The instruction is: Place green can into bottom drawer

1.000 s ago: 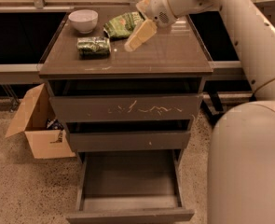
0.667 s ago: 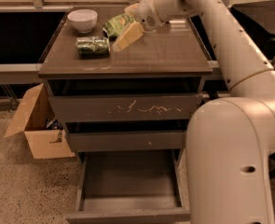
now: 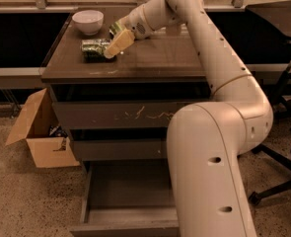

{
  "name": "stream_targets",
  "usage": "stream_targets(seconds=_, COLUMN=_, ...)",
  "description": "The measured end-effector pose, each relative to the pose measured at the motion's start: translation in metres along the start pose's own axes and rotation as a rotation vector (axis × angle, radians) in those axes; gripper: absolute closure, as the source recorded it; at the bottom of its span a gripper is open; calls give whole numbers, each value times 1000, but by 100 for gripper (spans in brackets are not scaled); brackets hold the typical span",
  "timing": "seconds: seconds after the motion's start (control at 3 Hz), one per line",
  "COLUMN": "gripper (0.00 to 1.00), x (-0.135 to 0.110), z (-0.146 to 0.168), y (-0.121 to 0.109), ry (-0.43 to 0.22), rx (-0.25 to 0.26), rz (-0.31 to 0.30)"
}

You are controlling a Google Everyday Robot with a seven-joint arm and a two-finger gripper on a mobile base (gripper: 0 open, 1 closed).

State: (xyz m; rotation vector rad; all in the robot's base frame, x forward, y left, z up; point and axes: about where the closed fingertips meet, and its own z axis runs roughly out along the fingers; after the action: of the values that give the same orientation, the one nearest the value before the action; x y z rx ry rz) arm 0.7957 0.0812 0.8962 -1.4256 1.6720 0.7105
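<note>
Gripper position: low over the left half of the cabinet top, angled down and to the left, tip against or just beside the right end of the green can; contact not resolvable from this view. Degree of opening: fully open. Hold on the can: none. Green can location: lying on its side on the cabinet top, toward the front-left area, in front of the white bowl and apart from it. Green snack bag behind the gripper, mostly hidden by the wrist. Arm routed from the lower right foreground up and over the right side of the cabinet. Below the top: scratched upper drawer front shut, plain middle drawer front shut, bottom drawer pulled out toward the camera. Cardboard box with flaps open on the floor to the left of the cabinet. Office chair at the right edge, partly cut off.
</note>
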Motion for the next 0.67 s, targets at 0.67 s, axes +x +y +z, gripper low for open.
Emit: stream_targets(seconds=0.67, gripper=0, x=21, z=41, y=-11, ry=43, rx=-12, rz=50)
